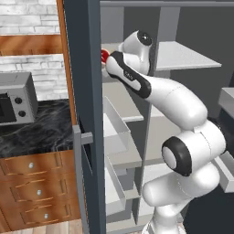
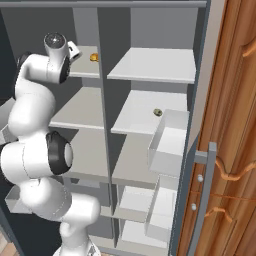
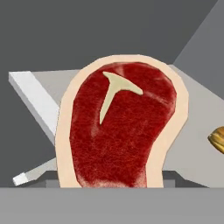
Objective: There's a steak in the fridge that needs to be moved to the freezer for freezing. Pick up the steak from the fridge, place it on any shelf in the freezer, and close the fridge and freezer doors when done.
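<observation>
The steak (image 3: 120, 131), red with a pale fat rim and a T-shaped bone mark, stands upright close before the hand camera and hides the fingertips. It also peeks out as a red spot (image 1: 104, 55) past the freezer door's (image 1: 84, 91) edge. My gripper (image 1: 109, 57) is shut on it, reaching into the narrower left compartment, the freezer, at its upper shelf (image 2: 84, 67). That pale grey shelf (image 3: 192, 113) lies behind and below the steak. A golden-brown pastry (image 2: 93, 57) rests on the same shelf, to the steak's right (image 3: 217, 140). Both doors stand open; the fridge door (image 2: 197, 125) is at the right.
Translucent bins (image 1: 114, 132) line the freezer door, and bins (image 2: 167, 142) line the fridge door with its bar handle (image 2: 204, 200). A small olive item (image 2: 157, 112) sits on a fridge shelf. A microwave (image 1: 13, 100) and black counter (image 1: 36, 132) are left; a wooden panel (image 2: 235, 100) is right.
</observation>
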{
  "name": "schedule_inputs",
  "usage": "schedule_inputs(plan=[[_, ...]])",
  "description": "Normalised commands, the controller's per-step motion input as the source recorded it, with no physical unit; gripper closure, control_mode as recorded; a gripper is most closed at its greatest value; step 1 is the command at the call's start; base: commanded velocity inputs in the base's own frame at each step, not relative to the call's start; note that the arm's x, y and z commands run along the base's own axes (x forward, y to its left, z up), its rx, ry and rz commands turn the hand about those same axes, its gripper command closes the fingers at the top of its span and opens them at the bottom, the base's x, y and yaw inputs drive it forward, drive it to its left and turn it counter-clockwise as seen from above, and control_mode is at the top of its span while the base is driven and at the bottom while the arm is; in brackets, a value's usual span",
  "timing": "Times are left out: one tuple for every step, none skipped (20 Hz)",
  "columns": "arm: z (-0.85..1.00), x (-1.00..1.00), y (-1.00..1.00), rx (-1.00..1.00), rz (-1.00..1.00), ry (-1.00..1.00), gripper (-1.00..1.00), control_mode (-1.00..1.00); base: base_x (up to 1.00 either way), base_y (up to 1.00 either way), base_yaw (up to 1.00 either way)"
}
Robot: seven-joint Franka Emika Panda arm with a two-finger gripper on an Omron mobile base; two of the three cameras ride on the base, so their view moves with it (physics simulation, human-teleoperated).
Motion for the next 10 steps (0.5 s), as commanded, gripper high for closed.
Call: schedule_inputs(plan=[[0.0, 0.42, 0.03, 0.0, 0.0, 0.0, 1.0, -1.0, 0.0, 0.0, 0.0], [0.0, 0.45, 0.04, 0.0, 0.0, 0.0, 1.0, -1.0, 0.0, 0.0, 0.0], [0.0, 0.49, 0.03, 0.0, 0.0, 0.0, 1.0, -1.0, 0.0, 0.0, 0.0], [0.0, 0.53, 0.05, 0.0, 0.0, 0.0, 1.0, -1.0, 0.0, 0.0, 0.0], [-0.01, 0.54, 0.04, 0.0, 0.0, 0.0, 1.0, -1.0, 0.0, 0.0, 0.0], [-0.02, 0.53, 0.07, 0.0, 0.0, 0.0, 1.0, -1.0, 0.0, 0.0, 0.0], [-0.06, 0.56, 0.14, 0.0, 0.0, 0.0, 1.0, -1.0, 0.0, 0.0, 0.0], [-0.14, 0.56, 0.13, 0.0, 0.0, 0.0, 1.0, -1.0, 0.0, 0.0, 0.0], [-0.23, 0.51, 0.12, 0.0, 0.0, 0.0, 1.0, -1.0, 0.0, 0.0, 0.0], [-0.27, 0.49, 0.16, -0.01, 0.0, 0.0, -1.0, -1.0, 0.0, 0.0, 0.0]])
